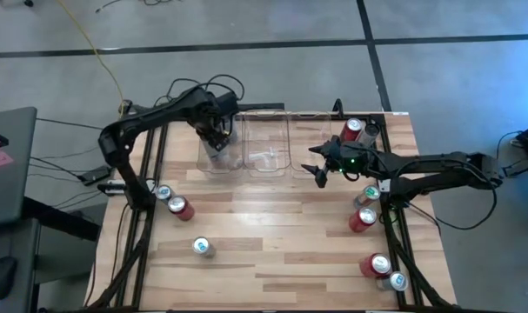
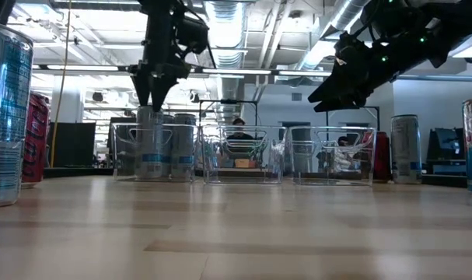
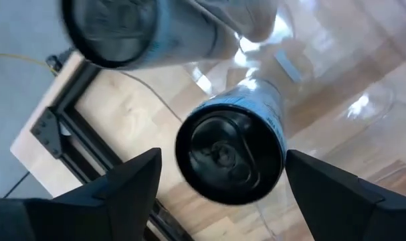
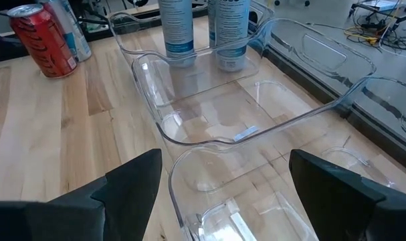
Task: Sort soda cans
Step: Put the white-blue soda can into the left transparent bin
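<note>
1. Silver-blue can (image 3: 233, 144) stands upright in the left clear bin (image 1: 218, 149), at about eleven o'clock on the worktop (image 1: 272, 235), next to a second silver-blue can (image 3: 132, 30) in that bin; its long axis is vertical, top up toward the left claw (image 1: 213, 139).
2. Left claw hangs right over that can with its jaws spread to either side; whether the fingers (image 3: 119, 191) touch the can I cannot tell. To finish this drop well, I judge it should open fully and rise straight up, so neither can gets tipped.
3. Middle bin (image 1: 268, 148) looks empty.
4. Right claw (image 1: 322, 169) hovers at about one o'clock, jaws wide, holding nothing.
5. Red cans (image 1: 362, 219) and more silver-blue ones stand loose along the left and right edges of the worktop.
</note>
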Action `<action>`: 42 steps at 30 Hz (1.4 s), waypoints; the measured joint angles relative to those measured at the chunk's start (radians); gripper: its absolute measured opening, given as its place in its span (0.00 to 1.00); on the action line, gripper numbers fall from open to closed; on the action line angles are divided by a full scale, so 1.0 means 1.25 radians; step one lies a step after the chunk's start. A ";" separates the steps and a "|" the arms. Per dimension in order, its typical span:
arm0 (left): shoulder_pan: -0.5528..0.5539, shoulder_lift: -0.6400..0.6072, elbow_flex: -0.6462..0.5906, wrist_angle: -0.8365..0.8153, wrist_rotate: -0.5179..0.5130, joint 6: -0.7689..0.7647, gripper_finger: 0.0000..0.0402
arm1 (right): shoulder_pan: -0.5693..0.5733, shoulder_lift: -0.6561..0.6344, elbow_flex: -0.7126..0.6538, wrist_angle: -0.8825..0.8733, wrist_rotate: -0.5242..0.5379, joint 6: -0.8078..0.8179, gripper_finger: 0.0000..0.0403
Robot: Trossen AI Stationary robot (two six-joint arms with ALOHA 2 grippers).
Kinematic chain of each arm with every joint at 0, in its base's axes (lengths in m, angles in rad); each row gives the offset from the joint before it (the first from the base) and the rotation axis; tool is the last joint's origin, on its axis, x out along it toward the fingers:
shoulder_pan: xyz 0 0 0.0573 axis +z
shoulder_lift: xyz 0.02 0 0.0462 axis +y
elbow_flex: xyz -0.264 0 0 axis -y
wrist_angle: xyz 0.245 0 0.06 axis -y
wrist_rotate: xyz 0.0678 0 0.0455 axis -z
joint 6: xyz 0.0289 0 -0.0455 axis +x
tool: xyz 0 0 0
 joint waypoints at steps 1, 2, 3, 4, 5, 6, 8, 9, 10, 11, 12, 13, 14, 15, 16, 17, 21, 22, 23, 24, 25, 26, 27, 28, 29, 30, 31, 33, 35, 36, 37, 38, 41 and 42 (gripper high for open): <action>0.000 -0.011 0.000 0.004 -0.004 0.000 0.78 | 0.000 0.000 0.000 0.000 0.000 0.000 0.87; 0.000 -0.024 0.000 0.010 -0.005 0.000 0.78 | 0.000 0.000 0.000 0.000 0.000 0.000 0.87; 0.000 -0.039 0.000 0.014 -0.007 0.000 0.78 | 0.000 0.000 0.000 0.000 0.000 0.000 0.87; 0.000 -0.055 0.000 0.018 -0.010 0.000 0.78 | 0.000 0.000 0.000 0.000 0.000 0.000 0.87; 0.000 -0.070 0.000 0.021 -0.013 -0.004 0.78 | 0.000 0.000 0.000 0.000 0.000 0.000 0.87; -0.002 -0.086 0.000 0.026 -0.016 -0.008 0.78 | 0.000 0.000 0.000 0.000 0.000 0.001 0.87; -0.009 -0.114 0.000 0.036 -0.019 -0.021 0.78 | 0.000 0.000 0.000 -0.002 0.000 0.001 0.87; -0.014 -0.127 0.000 0.039 -0.019 -0.027 0.78 | 0.000 0.000 0.000 -0.003 0.000 0.001 0.87; -0.021 -0.139 -0.003 0.044 -0.019 -0.034 0.78 | 0.000 0.000 0.000 -0.004 0.000 0.001 0.87; -0.029 -0.151 -0.008 0.051 -0.019 -0.041 0.78 | 0.000 0.000 0.000 -0.006 0.000 0.001 0.87; -0.038 -0.163 -0.018 0.061 -0.019 -0.050 0.78 | 0.000 0.000 0.000 -0.007 0.000 0.001 0.87; -0.047 -0.176 -0.034 0.076 -0.019 -0.060 0.78 | 0.000 0.000 0.000 -0.009 0.000 0.001 0.87; -0.057 -0.190 -0.056 0.098 -0.019 -0.069 0.78 | 0.000 0.000 0.000 -0.010 0.000 0.001 0.87; -0.066 -0.202 -0.079 0.125 -0.019 -0.079 0.78 | 0.000 0.000 0.000 -0.011 0.000 0.001 0.87; -0.074 -0.215 -0.106 0.155 -0.018 -0.087 0.78 | 0.000 0.000 0.000 -0.014 0.000 0.001 0.87; -0.079 -0.226 -0.133 0.178 -0.017 -0.094 0.78 | 0.000 0.000 0.000 -0.016 0.000 0.001 0.87; -0.080 -0.254 -0.231 0.245 -0.016 -0.116 0.78 | 0.000 0.000 0.000 -0.020 0.000 0.001 0.87; -0.078 -0.258 -0.253 0.261 -0.016 -0.120 0.78 | 0.000 0.000 0.000 -0.020 0.000 0.002 0.87; -0.073 -0.261 -0.273 0.276 -0.016 -0.120 0.78 | 0.001 0.000 0.000 -0.019 0.000 0.005 0.87; -0.068 -0.262 -0.290 0.292 -0.016 -0.120 0.78 | 0.000 0.000 0.000 -0.019 0.000 0.007 0.87; -0.063 -0.262 -0.302 0.303 -0.015 -0.116 0.78 | 0.000 0.000 0.000 -0.018 0.000 0.008 0.87; -0.057 -0.262 -0.311 0.313 -0.016 -0.113 0.78 | 0.000 0.000 0.000 -0.018 0.000 0.008 0.87; -0.051 -0.262 -0.319 0.324 -0.016 -0.108 0.78 | 0.000 0.000 0.000 -0.017 0.000 0.010 0.87; -0.045 -0.262 -0.328 0.340 -0.016 -0.102 0.78 | 0.000 0.000 0.000 -0.014 0.000 0.013 0.87; -0.040 -0.263 -0.334 0.355 -0.016 -0.097 0.78 | 0.000 0.000 0.000 -0.011 0.000 0.015 0.87; -0.035 -0.263 -0.340 0.365 -0.017 -0.092 0.78 | 0.000 0.000 0.000 -0.008 0.000 0.016 0.87; -0.029 -0.262 -0.346 0.376 -0.017 -0.086 0.78 | 0.000 0.000 0.000 -0.006 0.000 0.016 0.87; -0.019 -0.262 -0.352 0.392 -0.016 -0.079 0.78 | 0.000 0.000 0.000 -0.004 0.000 0.016 0.87; -0.011 -0.262 -0.356 0.408 -0.016 -0.072 0.78 | 0.000 0.000 0.000 -0.004 0.000 0.016 0.87; -0.008 -0.262 -0.357 0.411 -0.016 -0.067 0.78 | 0.000 0.000 0.000 -0.004 0.000 0.016 0.87; -0.008 -0.262 -0.357 0.413 -0.016 -0.061 0.78 | 0.000 0.000 0.000 -0.005 0.000 0.016 0.87; -0.007 -0.262 -0.357 0.413 -0.016 -0.055 0.78 | 0.000 0.000 0.000 -0.005 0.000 0.016 0.87; -0.007 -0.262 -0.357 0.412 -0.016 -0.052 0.77 | 0.000 0.000 0.000 -0.005 0.000 0.016 0.87; -0.007 -0.262 -0.357 0.411 -0.016 -0.052 0.76 | 0.000 0.000 0.000 -0.005 0.000 0.015 0.87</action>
